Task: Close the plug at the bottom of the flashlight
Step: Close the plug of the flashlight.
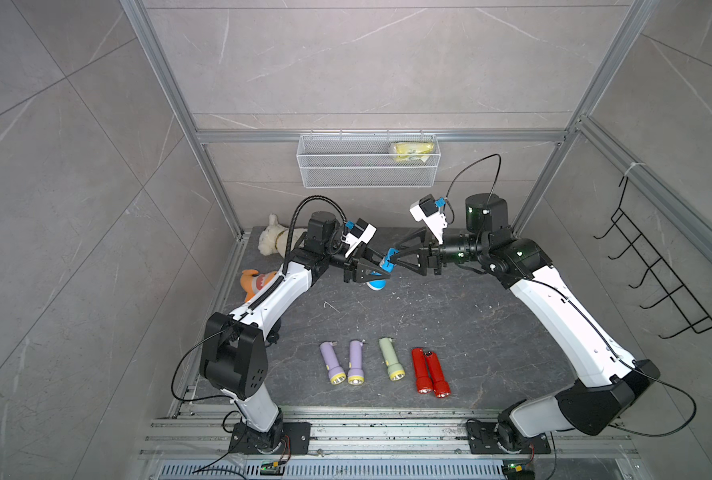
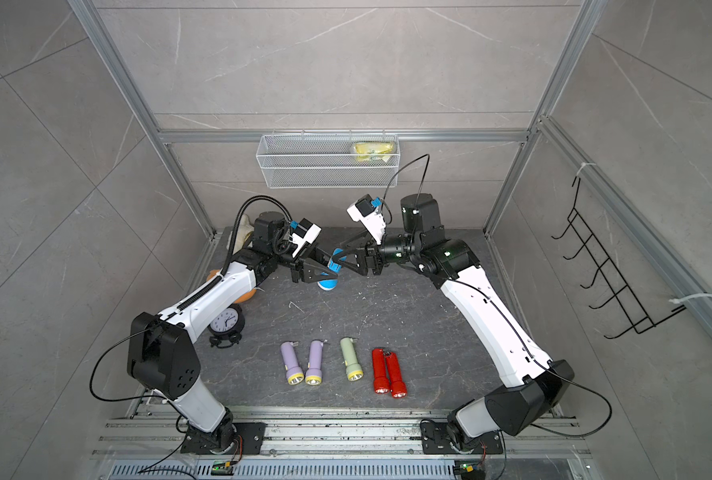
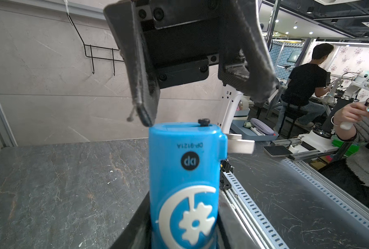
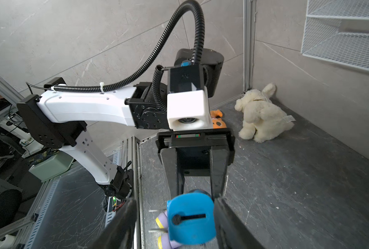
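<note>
My left gripper (image 1: pixel 374 272) (image 2: pixel 323 272) is shut on the body of a blue flashlight (image 1: pixel 381 278) (image 2: pixel 329 279), held above the back of the table with its bottom end toward the right arm. In the left wrist view the flashlight (image 3: pixel 183 172) stands between my jaws, and the plug's silver prongs (image 3: pixel 240 143) stick out sideways at its bottom end. My right gripper (image 1: pixel 391 259) (image 4: pixel 175 224) is open around that end (image 4: pixel 191 217). One of its fingers (image 4: pixel 228 224) lies against the blue side. The other stands apart on the prong side.
Several flashlights lie in a row near the table's front: two purple (image 1: pixel 341 363), a green one (image 1: pixel 391 358), two red (image 1: pixel 429 372). Plush toys (image 1: pixel 273 240) sit at the back left, with a clock (image 2: pixel 225 323) beside the left arm. A wire basket (image 1: pixel 366 160) hangs on the back wall.
</note>
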{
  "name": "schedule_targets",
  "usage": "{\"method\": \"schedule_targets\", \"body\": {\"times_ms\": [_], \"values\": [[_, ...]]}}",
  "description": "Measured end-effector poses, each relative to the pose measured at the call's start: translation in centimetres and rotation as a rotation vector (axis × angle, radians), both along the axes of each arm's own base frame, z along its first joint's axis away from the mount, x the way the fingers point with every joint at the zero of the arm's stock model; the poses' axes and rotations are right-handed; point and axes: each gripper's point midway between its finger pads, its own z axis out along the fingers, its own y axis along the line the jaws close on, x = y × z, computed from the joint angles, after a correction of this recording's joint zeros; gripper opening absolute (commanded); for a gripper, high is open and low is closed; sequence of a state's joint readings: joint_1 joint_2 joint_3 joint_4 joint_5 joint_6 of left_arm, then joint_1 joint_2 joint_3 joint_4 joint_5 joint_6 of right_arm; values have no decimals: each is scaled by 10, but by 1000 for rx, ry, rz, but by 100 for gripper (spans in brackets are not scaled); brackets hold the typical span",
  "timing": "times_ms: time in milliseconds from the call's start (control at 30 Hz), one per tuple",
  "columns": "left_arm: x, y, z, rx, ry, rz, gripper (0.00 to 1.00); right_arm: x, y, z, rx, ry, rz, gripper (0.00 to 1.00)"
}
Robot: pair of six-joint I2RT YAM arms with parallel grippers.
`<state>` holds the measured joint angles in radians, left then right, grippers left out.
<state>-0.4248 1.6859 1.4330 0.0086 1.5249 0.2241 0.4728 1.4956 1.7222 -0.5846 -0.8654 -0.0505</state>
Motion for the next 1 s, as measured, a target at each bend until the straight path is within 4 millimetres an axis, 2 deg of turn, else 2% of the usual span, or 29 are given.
{"method": "schedule_targets", "body": {"times_ms": [500, 800, 1000], "values": [[0, 0, -2, 0, 2, -1, 0, 11, 2, -19, -67, 4, -6, 55], [0, 1, -6, 2, 7, 1, 0, 14, -3, -17, -55, 1, -5, 49], [-1, 2, -4, 0, 3, 0, 0, 18, -8, -14, -38, 3, -8, 53]]}}
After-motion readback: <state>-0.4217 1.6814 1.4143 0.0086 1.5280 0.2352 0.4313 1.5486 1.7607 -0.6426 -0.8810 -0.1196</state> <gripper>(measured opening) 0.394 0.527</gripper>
